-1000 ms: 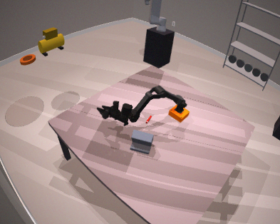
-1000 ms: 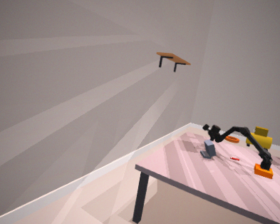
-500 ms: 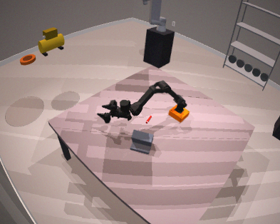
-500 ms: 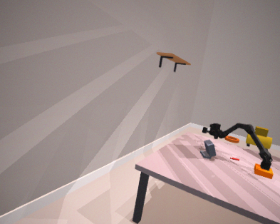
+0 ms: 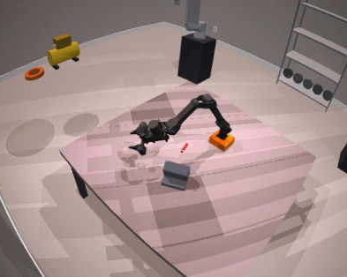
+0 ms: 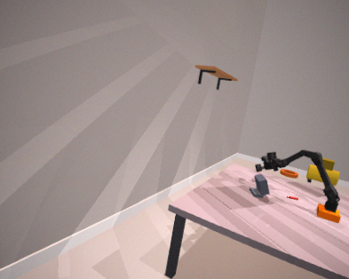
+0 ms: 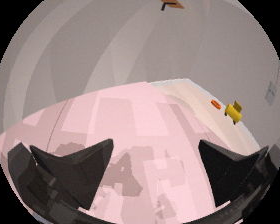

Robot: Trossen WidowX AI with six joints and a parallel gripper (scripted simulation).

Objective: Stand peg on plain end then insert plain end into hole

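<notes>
Pink covers the big table, its top streaked with light and shadow. Above it reaches the black arm, bent at its elbow and rising from an orange base. Its gripper hangs over the table, fingers spread wide with nothing between them, well apart from the peg. Next comes the sloped panel, blue-grey, standing on the table; I can't make out its hole from where the views look. Smallest is the red peg, lying on its side on the tabletop between the panel and the orange base, touching neither.
</notes>
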